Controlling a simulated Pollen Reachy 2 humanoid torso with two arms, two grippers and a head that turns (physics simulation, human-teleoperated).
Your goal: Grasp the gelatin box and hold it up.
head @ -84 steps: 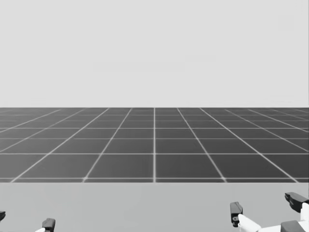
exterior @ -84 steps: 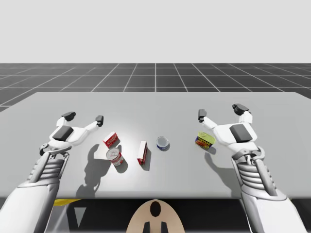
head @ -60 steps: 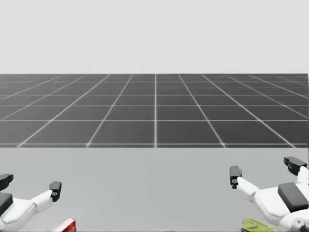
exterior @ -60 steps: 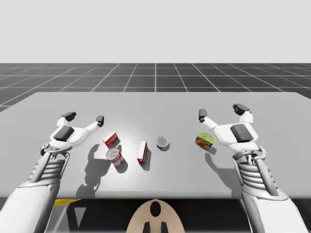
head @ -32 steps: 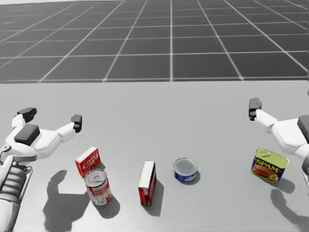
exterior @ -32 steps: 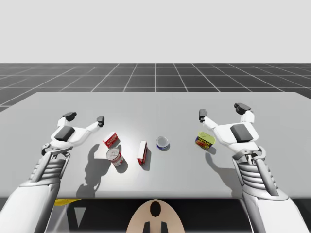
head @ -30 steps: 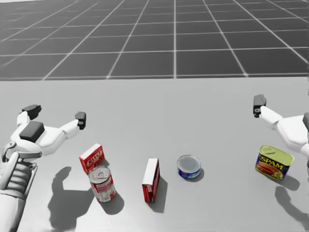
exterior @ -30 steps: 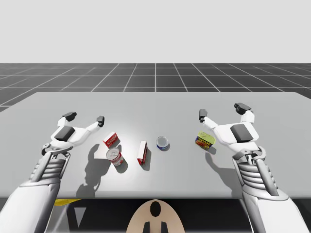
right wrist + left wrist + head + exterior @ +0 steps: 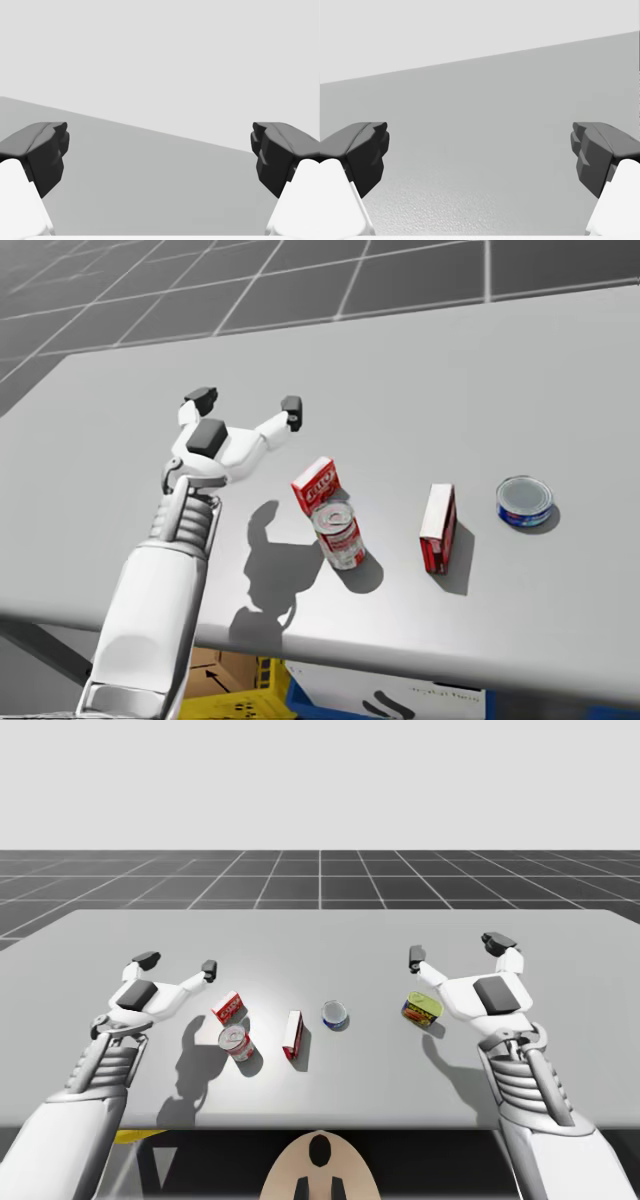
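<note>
Two red boxes lie on the grey table [image 9: 320, 935]. A small red box [image 9: 229, 1008] [image 9: 316, 485] with white lettering rests tilted beside a red-and-white can [image 9: 236, 1044] [image 9: 340, 535]. A slim red box [image 9: 293, 1035] [image 9: 438, 527] stands on edge to its right. I cannot tell which one is the gelatin box. My left gripper [image 9: 177, 962] [image 9: 246, 402] [image 9: 480, 155] hovers open, left of and behind the small red box, holding nothing. Over the table's right side, my right gripper [image 9: 454, 948] [image 9: 160, 155] is open and empty.
A low blue can [image 9: 335, 1014] [image 9: 525, 500] sits right of the slim box. A yellow-and-blue rectangular tin [image 9: 422, 1009] lies just under my right hand. Under the table's near edge [image 9: 330, 645] stand a yellow crate [image 9: 240, 695] and boxes.
My head has turned down and to the left, so the head view now takes in my left arm and the boxes. Both arms have barely moved.
</note>
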